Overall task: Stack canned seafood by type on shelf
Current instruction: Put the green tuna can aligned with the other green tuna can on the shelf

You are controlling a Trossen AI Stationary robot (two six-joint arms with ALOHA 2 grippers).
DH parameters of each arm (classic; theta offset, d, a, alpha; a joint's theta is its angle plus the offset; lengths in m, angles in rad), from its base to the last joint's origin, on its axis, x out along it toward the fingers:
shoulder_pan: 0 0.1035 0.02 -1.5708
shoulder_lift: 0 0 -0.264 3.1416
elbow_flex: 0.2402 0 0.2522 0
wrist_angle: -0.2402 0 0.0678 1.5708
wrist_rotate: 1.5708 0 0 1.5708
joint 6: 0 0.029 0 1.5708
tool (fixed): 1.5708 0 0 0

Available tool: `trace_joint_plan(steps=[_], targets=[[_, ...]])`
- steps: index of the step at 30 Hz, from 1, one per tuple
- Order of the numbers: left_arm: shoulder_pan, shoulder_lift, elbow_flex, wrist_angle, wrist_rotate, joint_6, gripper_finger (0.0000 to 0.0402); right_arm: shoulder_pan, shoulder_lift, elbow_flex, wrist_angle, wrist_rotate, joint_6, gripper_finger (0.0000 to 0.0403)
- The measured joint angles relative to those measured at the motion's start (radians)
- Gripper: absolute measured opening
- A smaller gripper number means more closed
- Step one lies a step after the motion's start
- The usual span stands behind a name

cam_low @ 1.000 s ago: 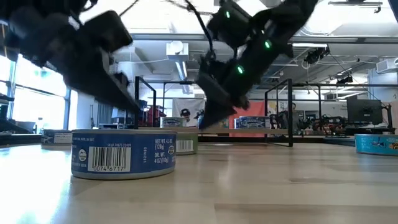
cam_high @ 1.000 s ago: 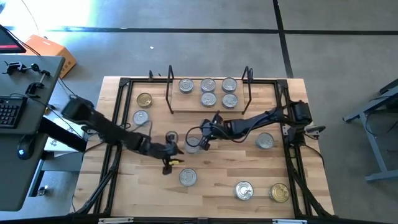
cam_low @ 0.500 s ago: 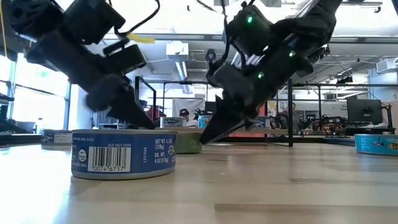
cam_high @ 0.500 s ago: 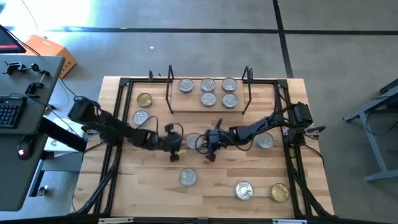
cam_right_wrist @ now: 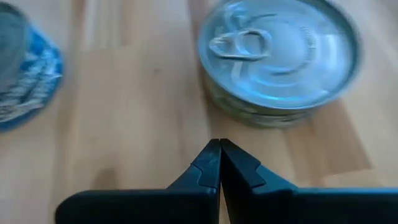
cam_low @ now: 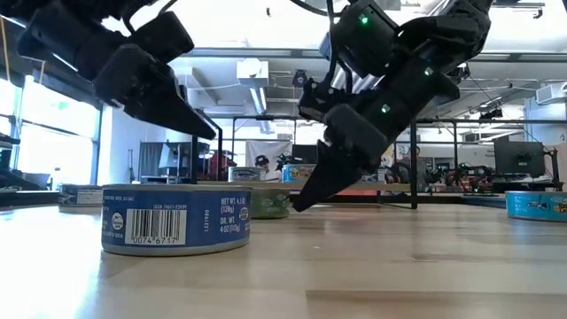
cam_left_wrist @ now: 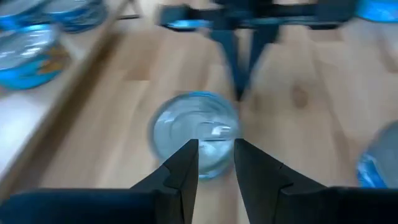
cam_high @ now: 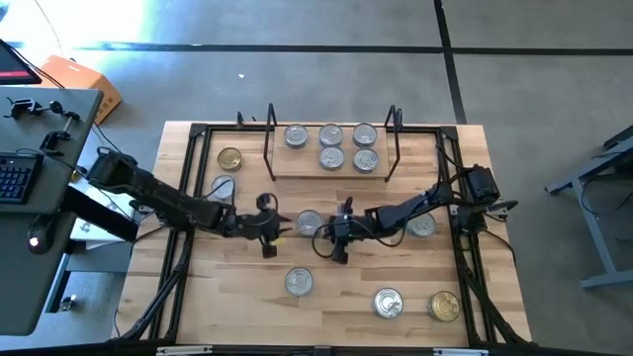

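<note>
A silver-lidded tin point(cam_high: 309, 222) sits on the tabletop point(cam_high: 346, 297) between the two sets of fingers. The left fingers point(cam_high: 269, 229) stand slightly parted, empty, just beside the tin. The right fingers point(cam_high: 339, 237) are pressed together, empty, tips just short of the tin's other side. Beyond both, the shelf point(cam_high: 331, 173) carries five tins point(cam_high: 330, 134). More tins lie scattered around the tabletop.
</note>
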Motion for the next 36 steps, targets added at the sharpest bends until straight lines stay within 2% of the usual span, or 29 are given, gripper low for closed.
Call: trace_joint_plan(steps=[4,8,13,20,25,30,32,36], targets=[[-0.003,0.091,0.0,0.107,0.025,-0.004,0.0096,0.0,0.0,0.0,0.005,0.072,0.006,0.0],[0.023,0.19,0.0,0.199,0.071,0.058,0.0111,0.0,0.0,0.001,0.033,0.079,0.006,0.0],[0.046,0.281,0.0,0.325,0.067,0.153,0.0135,0.0,0.0,0.001,0.041,0.079,0.006,0.0],[0.067,0.342,0.0,0.34,0.079,0.197,0.0144,0.0,0.0,0.001,0.047,0.107,0.025,0.0],[0.068,0.358,0.002,0.354,0.106,0.231,0.0106,0.053,-0.027,0.0,0.114,0.121,-0.071,0.0],[0.069,0.358,0.003,0.36,0.115,0.208,0.0035,0.112,-0.122,0.003,0.073,0.292,-0.157,0.0],[0.07,0.359,0.002,0.37,0.115,0.2,0.0011,0.127,-0.159,0.001,0.038,0.319,-0.176,0.0],[0.069,0.361,-0.001,0.408,0.111,0.191,0.0006,0.142,-0.223,0.002,-0.047,0.328,-0.159,0.0007]])
